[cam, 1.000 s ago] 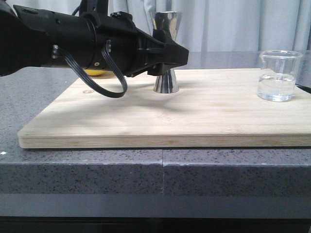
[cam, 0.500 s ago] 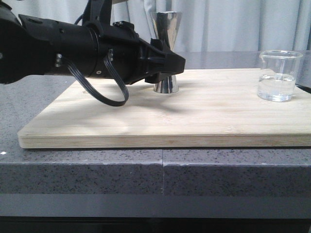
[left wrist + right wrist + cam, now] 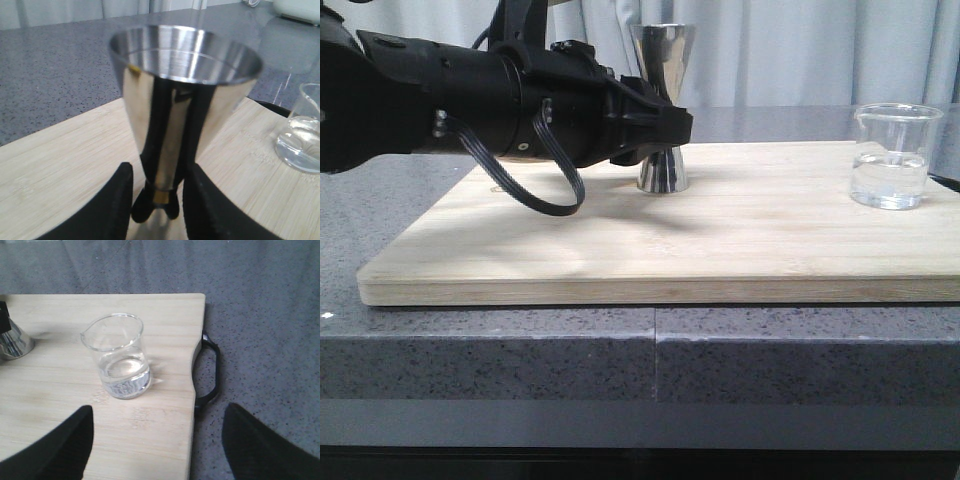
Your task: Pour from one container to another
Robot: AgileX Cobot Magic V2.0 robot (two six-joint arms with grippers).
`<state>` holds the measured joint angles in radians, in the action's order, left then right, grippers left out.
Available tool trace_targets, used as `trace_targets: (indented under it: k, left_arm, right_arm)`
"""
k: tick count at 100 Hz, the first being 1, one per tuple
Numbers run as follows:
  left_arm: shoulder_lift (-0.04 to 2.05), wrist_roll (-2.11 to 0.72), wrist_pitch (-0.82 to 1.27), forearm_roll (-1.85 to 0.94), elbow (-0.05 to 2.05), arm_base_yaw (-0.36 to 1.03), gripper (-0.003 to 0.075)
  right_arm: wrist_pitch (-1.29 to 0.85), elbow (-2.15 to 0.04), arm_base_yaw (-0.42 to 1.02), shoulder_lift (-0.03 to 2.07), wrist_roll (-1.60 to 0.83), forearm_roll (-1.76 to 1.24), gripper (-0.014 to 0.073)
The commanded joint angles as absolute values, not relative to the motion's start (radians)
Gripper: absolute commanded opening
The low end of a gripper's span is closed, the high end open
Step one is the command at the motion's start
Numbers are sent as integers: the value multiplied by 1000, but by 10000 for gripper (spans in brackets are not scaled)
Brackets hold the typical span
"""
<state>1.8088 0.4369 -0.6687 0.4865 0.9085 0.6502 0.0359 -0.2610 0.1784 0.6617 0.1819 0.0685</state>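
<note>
Behind left tool [image 3: 665, 125], jigger [image 3: 662, 60] waist — hidden

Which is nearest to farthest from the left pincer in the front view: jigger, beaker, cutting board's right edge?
1. Steel jigger: at the left pincer, its waist between the fingers.
2. Glass beaker: far right on the board, holding clear liquid.
3. Cutting board's right edge: just past the beaker; in the front view it runs out of frame.
</note>
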Motion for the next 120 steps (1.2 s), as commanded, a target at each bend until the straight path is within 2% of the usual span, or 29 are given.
trace_targets:
  k: [1, 54, 79, 120]
  left_arm:
    - [1770, 449, -747, 472, 935, 650, 170]
    - [1766, 456, -780, 498, 935, 650, -22]
    - [1735, 523, -782, 547, 935, 650, -21]
    - [1676, 580, -782, 632, 935, 650, -21]
  right_arm:
    - [121, -288, 181, 667, 174, 77, 488]
    - [190, -288, 189, 756, 174, 101, 488]
    - [312, -288, 254, 859, 174, 140, 488]
    - [559, -288, 255, 1051, 174, 182, 488]
